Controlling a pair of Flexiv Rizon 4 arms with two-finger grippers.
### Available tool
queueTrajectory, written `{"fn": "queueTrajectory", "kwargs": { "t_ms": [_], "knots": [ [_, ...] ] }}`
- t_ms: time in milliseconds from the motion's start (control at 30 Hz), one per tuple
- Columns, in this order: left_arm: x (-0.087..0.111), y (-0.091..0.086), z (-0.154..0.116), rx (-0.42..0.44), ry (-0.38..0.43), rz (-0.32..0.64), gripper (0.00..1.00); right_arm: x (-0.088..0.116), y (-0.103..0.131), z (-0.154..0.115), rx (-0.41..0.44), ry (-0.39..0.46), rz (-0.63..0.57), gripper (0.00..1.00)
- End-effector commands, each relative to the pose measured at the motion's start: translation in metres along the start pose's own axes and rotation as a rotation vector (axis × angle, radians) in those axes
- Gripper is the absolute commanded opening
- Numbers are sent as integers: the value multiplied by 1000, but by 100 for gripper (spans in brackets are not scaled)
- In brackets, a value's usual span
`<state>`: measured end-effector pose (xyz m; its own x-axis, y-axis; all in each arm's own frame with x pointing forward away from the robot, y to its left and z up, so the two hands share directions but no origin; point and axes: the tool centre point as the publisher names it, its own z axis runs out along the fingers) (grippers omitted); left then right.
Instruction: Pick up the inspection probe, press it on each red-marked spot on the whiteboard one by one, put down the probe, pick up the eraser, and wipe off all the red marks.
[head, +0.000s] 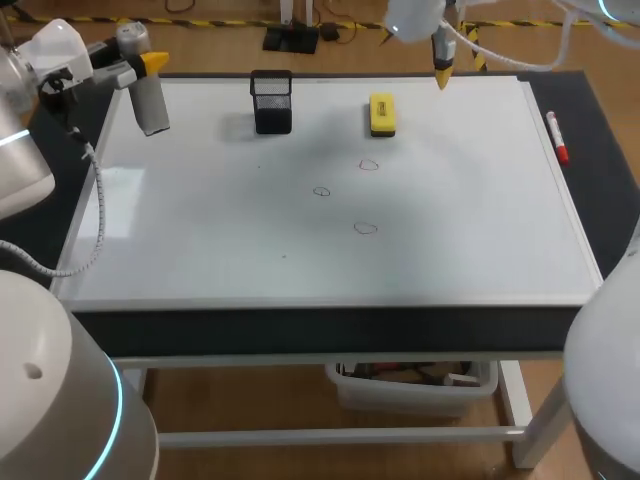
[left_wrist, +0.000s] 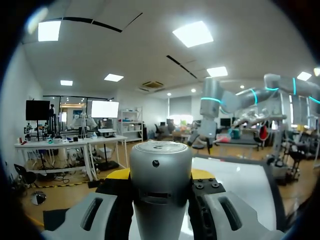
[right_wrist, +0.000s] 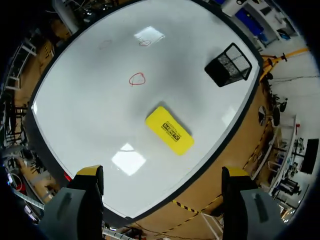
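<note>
Left gripper (head: 148, 70) is clamped on the probe (head: 150, 105), which hangs over the board's (head: 200, 250) far left corner, clear of the surface. I judge the pressing has not begun, but the step is picking up the eraser with the right gripper.

The holder (head: 272, 102) stands between probe and marks. Pass on its near side, high enough not to clip it. Three red marks sit mid-board: the left one (head: 321, 191), the far one (head: 369, 165) and the near one (head: 365, 228). Taking them in that order keeps the path short. Hold the probe upright, come straight down inside each ring, press lightly, then lift clear before moving, since dragging would smear the ink.

The eraser (head: 382, 114) lies just beyond the marks. Right gripper (head: 441, 68) hovers past it at the far edge, fingers spread wide and empty, ready to take it. A marker (head: 556, 137) lies at the right edge.
</note>
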<state>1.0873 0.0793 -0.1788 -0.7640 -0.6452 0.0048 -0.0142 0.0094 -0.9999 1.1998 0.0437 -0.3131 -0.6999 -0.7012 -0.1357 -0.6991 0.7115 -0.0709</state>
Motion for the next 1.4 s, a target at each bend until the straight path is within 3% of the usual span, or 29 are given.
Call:
{"fn": "queueTrajectory", "kwargs": {
  "t_ms": [33,267,467,700,1000,1400],
  "knots": [
    [0,0,0,5,-1,2,0,-5,1,9,60,247,-139,100],
    [0,0,0,5,-1,2,0,1,0,28,4,175,-235,100],
    [0,0,0,5,-1,2,0,6,4,44,-53,45,-271,100],
    [0,0,0,5,-1,2,0,4,13,62,-70,-78,-413,100],
    [0,0,0,5,-1,2,0,-11,26,74,-58,-59,-596,100],
    [0,0,0,5,-1,2,0,-28,31,91,-87,23,-682,100]
  ]
}}
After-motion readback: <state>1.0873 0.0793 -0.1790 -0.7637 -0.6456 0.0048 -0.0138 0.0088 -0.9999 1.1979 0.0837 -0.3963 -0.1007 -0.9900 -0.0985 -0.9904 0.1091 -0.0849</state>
